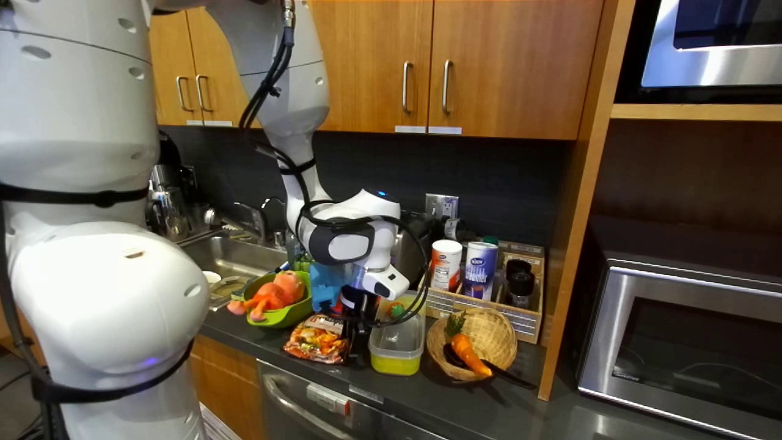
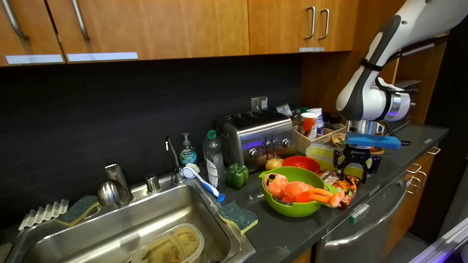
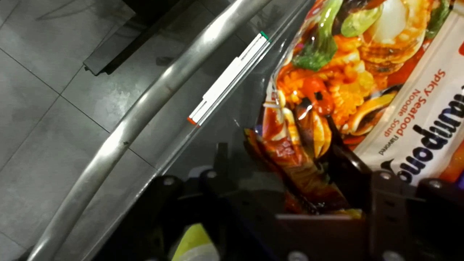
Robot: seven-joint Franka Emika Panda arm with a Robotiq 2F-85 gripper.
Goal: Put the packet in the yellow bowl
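Lying partly between spread jaws, packet

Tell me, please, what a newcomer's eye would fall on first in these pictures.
Probably the big white robot arm, with its open gripper at one edge of the glossy noodle packet on the counter. Next, likely the orange-pink toy in the bright green bowl near the sink, and the carrot in the woven basket.
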